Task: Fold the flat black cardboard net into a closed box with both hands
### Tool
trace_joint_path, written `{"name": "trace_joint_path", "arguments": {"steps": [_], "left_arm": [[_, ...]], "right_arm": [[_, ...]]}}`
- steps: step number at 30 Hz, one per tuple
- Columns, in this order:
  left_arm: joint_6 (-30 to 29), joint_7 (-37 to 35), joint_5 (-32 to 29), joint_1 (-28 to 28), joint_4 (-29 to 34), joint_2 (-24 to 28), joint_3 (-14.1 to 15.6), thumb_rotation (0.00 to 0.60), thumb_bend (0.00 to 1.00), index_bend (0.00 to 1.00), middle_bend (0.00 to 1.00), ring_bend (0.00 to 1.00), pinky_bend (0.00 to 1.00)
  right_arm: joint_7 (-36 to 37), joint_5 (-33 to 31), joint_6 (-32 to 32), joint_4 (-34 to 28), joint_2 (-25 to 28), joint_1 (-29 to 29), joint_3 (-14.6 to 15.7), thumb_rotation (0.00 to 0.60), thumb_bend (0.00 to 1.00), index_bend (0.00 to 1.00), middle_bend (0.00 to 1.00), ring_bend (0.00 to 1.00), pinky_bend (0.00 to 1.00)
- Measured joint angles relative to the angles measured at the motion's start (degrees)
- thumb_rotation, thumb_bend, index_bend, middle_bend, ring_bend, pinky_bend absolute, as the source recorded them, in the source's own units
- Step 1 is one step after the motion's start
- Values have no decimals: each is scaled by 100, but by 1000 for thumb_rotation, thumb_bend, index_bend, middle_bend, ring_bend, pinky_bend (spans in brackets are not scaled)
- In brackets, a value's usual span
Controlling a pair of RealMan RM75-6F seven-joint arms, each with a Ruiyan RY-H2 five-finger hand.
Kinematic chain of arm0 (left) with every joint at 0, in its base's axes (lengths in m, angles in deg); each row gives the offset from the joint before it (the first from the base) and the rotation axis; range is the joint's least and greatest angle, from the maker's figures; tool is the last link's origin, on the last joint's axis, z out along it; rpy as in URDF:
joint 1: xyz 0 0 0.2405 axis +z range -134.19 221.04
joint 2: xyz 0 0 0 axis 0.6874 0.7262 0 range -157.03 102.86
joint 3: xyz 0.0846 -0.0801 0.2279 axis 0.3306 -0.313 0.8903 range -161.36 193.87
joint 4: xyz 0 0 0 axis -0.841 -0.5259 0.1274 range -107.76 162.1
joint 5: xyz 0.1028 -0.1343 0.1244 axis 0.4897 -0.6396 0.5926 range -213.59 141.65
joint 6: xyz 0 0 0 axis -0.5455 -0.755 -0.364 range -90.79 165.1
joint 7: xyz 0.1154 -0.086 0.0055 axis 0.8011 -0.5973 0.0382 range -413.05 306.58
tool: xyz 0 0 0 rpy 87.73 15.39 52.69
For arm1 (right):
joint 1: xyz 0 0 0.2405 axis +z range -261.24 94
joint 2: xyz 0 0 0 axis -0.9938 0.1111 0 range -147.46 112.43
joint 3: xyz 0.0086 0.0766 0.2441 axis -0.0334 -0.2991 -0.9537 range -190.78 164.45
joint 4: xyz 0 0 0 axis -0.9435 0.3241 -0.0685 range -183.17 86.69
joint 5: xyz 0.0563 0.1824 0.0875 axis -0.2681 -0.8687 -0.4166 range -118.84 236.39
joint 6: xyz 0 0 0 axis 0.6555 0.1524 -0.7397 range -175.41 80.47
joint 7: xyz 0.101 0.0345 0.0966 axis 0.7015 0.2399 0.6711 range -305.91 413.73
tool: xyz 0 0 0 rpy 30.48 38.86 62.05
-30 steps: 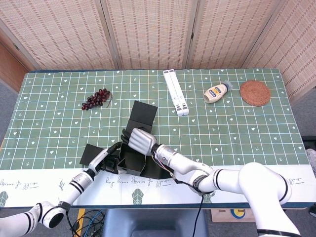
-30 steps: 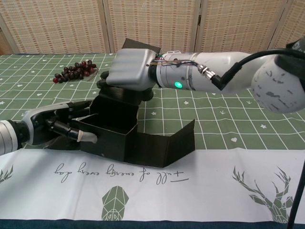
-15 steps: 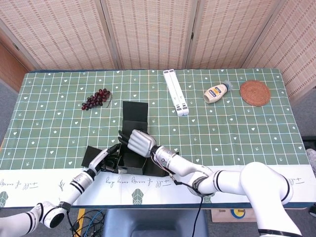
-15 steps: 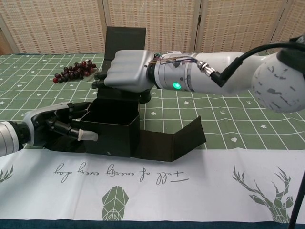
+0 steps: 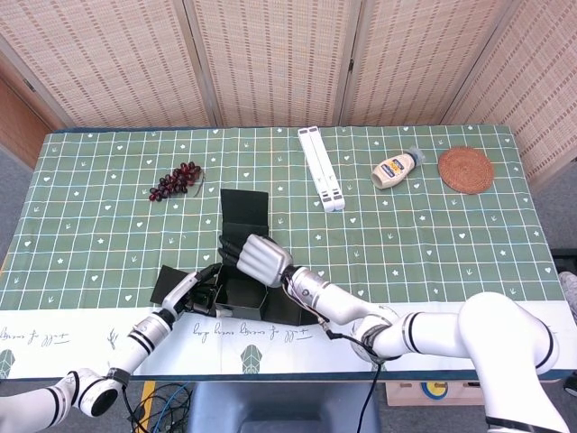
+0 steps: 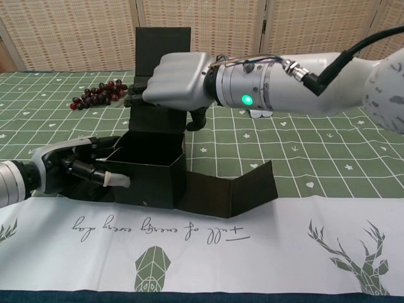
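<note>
Black cardboard net [image 6: 151,167] sat near the front edge of the table [image 5: 433,234], partly folded: centre formed an open-topped box shape, back panel stood upright behind it, one flap lay out to the right with its end tilted up, another flap lay flat to the left under the left hand. Left hand [image 6: 69,167] was low at the box's left side, fingers [image 6: 95,175] curled and reaching in against the left wall, touching the cardboard; whether it actually gripped the wall or only pressed it, could not tell. Right hand [image 6: 177,82] was above the box at the upright back panel, fingers curled round the panel about mid-height, dark fingertips showing on both sides of it, so it held the panel. In the head view the same: left hand [image 5: 194,290] at the net's left, right hand [image 5: 261,260] over the box, net [image 5: 239,298] just inside the white strip of the tablecloth. Elsewhere on the table, all well apart from the net: bunch of dark grapes [image 5: 178,179] behind and to the left, white folded stand [image 5: 322,168] at centre back, squeeze bottle [image 5: 397,168] lying on its side to its right, round woven coaster [image 5: 465,169] far right. Grapes [image 6: 98,93] also showed in the chest view behind the left hand.
</note>
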Motion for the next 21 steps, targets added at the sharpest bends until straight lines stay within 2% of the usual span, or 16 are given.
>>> {"name": "trace_joint_path", "arguments": {"steps": [9, 16, 21], "left_arm": [[-42, -89, 14, -9, 172, 165, -32, 600, 81, 197, 212, 596, 797], [-89, -324, 88, -18, 348, 441, -37, 600, 81, 205, 227, 596, 807], [-69, -411, 104, -36, 377, 515, -14, 600, 81, 226, 238, 596, 813]], "right_arm": [[384, 409, -399, -662, 391, -271, 6, 600, 306, 0, 0, 669, 959], [1063, 892, -1044, -1486, 923, -911, 140, 600, 306, 0, 0, 669, 959], [1478, 1120, -1408, -1747, 1115, -1343, 279, 600, 306, 0, 0, 669, 959]]}}
